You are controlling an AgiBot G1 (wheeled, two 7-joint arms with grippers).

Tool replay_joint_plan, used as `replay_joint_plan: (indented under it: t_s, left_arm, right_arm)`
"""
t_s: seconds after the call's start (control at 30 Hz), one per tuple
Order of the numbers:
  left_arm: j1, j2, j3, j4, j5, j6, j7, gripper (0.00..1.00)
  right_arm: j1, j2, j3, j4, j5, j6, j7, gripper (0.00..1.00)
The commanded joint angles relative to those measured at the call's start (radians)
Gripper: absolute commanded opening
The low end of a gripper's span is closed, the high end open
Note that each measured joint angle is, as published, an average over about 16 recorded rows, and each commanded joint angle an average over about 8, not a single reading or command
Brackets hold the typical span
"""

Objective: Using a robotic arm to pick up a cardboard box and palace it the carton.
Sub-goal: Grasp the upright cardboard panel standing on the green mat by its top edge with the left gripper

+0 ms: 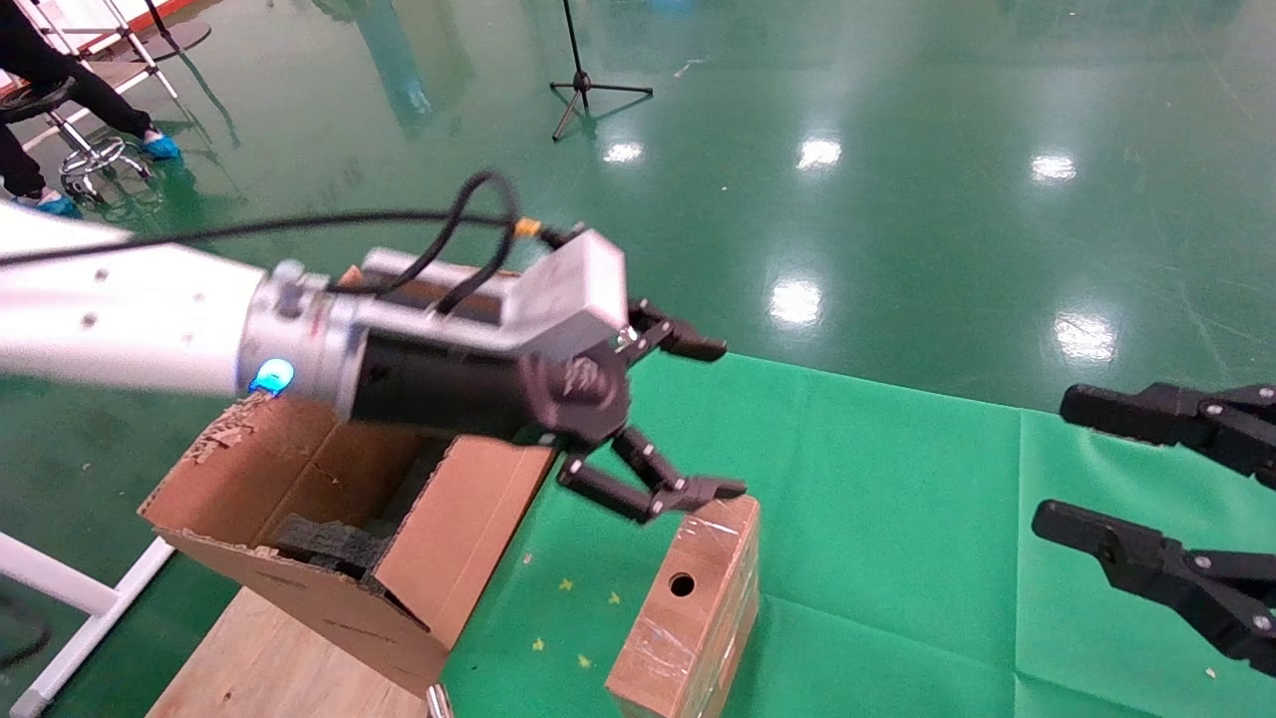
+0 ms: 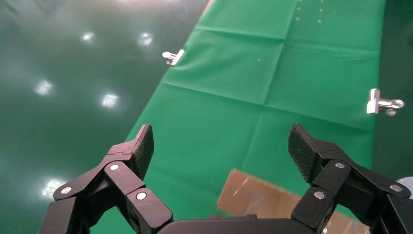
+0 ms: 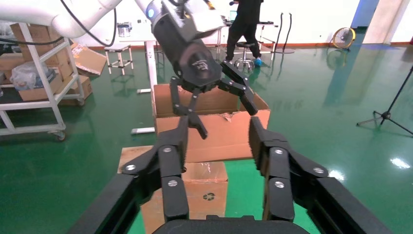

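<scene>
Cardboard box sits on the green cloth, just right of the big carton, its long axis running near to far and the holed narrow face turned up toward me. My left gripper hangs over its far end, fingers spread wide, nothing held. I reckon it's light and stiff, but that glossy tape looks slick, so I'd pinch across the two long sides near the middle. My right gripper waits far right, fingers apart.
</scene>
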Motion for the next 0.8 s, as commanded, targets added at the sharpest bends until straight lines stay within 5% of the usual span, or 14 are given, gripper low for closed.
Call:
replay_joint_plan:
  t_s: [0.03,0.37,0.8]
  left_arm:
    - [-0.049,0.024,0.024,0.002,0.043,0.010,-0.059,1.00]
    - [-0.293,0.164,0.219,0.008,0.250,0.131,-0.550,1.00]
    - [-0.484,0.268,0.623,0.010,0.209,0.143,-1.177,1.00]
  right_arm:
    - [0.000,0.000,0.000,0.000,0.000,0.000,0.000,0.00]
    - [0.000,0.000,0.000,0.000,0.000,0.000,0.000,0.00]
    - [0.000,0.000,0.000,0.000,0.000,0.000,0.000,0.00]
